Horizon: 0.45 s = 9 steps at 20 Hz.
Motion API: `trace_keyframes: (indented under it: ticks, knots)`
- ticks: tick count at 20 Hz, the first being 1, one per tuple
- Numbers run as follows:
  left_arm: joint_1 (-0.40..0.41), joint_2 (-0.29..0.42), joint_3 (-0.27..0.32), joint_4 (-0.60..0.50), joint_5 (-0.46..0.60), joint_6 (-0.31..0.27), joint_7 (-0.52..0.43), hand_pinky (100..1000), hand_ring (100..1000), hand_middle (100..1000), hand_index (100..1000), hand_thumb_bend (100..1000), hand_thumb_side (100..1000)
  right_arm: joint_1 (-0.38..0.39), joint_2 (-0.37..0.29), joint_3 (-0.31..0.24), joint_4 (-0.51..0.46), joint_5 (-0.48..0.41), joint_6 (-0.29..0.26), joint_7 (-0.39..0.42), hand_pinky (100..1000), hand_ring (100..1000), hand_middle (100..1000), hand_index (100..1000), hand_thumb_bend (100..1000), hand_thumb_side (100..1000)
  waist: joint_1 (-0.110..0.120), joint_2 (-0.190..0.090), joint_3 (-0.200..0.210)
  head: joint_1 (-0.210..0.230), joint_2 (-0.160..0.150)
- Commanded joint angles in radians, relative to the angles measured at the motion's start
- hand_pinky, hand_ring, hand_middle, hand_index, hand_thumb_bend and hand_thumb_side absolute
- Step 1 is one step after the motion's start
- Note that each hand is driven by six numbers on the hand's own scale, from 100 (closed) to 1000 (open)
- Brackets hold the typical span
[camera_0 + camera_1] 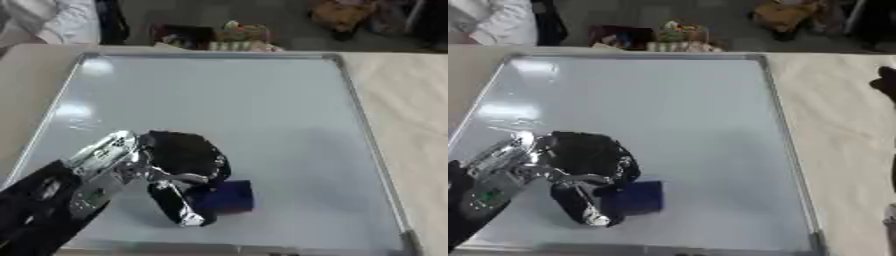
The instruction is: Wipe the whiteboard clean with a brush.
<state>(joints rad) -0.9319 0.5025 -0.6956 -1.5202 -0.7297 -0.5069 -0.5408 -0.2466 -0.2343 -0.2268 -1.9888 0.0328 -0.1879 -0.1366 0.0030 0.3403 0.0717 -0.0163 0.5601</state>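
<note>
Near edge, left robot hand [179, 170]: comes in from the lower left on a black and silver arm, fingers and thumb curled down round the brush.
Brush [229, 196]: a dark blue block, lying flat on the board's near part, left of the middle, pinched between the thumb and fingers of that robot hand.
Whiteboard [262, 110]: large, with a thin metal frame, flat on the desk and filling most of the view; its surface looks pale grey-blue with no clear marks, and bright light glints show near its far left corner.
Desk [407, 100]: light wood-coloured top, bare to the right of the board and showing as a strip along the left side too.
Right robot hand [887, 82]: only a dark part shows at the right edge of the right eye view, over the desk and well apart from the board; I cannot tell how its fingers are set.
</note>
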Motion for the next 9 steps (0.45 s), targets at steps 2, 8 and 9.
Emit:
trace_keyframes:
  ticks: [2,8,9]
  knots:
    - [-0.011,0.052,0.052,-0.129,-0.025,0.005,0.07,428,602,576,242,250,315,-0.007,-0.016,-0.001,-0.011,-0.004,0.001,-0.005,875,850,576,910,102,1000,0.001,-0.03,0.008,-0.007,-0.001]
    - [0.006,0.129,0.131,-0.336,-0.066,0.033,0.156,457,624,594,219,349,240,-0.006,-0.02,-0.001,-0.011,-0.005,0.0,-0.009,873,848,578,909,100,1000,0.002,-0.045,0.015,-0.021,0.008]
    - [0.012,0.14,0.136,-0.358,-0.074,0.03,0.162,459,626,596,218,355,242,-0.005,-0.02,-0.001,-0.011,-0.005,0.0,-0.01,873,848,578,908,100,1000,0.003,-0.048,0.015,-0.024,0.009]
